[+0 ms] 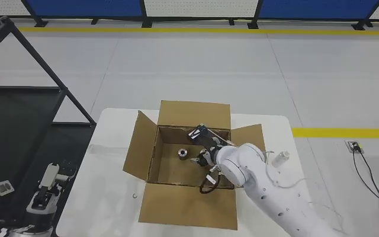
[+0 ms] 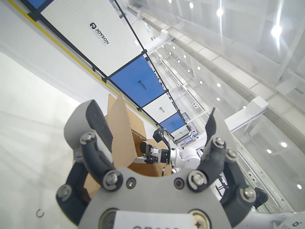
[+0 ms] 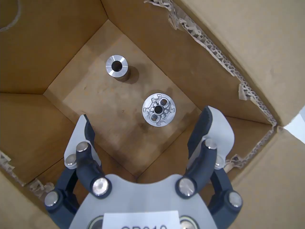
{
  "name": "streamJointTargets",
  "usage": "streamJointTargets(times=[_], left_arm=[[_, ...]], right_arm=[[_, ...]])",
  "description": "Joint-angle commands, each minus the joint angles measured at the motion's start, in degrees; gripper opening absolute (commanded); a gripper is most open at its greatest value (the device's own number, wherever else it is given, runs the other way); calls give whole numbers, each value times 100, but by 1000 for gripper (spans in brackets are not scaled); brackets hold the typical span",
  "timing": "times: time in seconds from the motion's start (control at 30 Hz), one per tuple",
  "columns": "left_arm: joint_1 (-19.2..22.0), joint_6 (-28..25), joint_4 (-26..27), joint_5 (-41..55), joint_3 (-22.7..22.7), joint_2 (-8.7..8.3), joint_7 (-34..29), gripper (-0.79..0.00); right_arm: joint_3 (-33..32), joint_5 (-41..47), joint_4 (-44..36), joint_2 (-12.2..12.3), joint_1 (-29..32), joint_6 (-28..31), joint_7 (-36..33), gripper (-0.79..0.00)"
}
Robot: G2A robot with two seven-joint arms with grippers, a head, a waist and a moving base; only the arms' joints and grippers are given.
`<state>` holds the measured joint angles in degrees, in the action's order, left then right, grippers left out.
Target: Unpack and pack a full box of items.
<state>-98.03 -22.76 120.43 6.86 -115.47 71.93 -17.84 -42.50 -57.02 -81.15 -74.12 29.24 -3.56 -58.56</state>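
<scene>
Where it stands open, brown cardboard box [image 1: 188,206], torn corrugated edges

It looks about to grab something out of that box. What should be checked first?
1. The right end effector is open: ok.
2. The flanged disc lies below it on the floor of the box: ok.
3. The disc stands apart from the metal sleeve: ok.
4. The box flaps are folded open: ok.
5. The left end effector is open and outside the box: ok.
6. Gap left down to the disc: cannot tell.
</scene>
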Motion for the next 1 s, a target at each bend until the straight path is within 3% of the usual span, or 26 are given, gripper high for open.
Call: streamJointTargets(times=[0.0, 0.47, 0.9, 0.97], left_arm=[[0, 0, 0, 0, 0, 0, 0, 0], [0, 0, 0, 0, 0, 0, 0, 0], [0, 0, 0, 0, 0, 0, 0, 0], [0, 0, 0, 0, 0, 0, 0, 0]], right_arm=[[56, 52, 296, -70, -112, -121, -4, 0], [613, -319, 1243, -507, -437, -697, 85, 0], [742, -117, 2053, -857, -650, -645, -25, 0], [756, -96, 2170, -905, -689, -612, -64, -86]])
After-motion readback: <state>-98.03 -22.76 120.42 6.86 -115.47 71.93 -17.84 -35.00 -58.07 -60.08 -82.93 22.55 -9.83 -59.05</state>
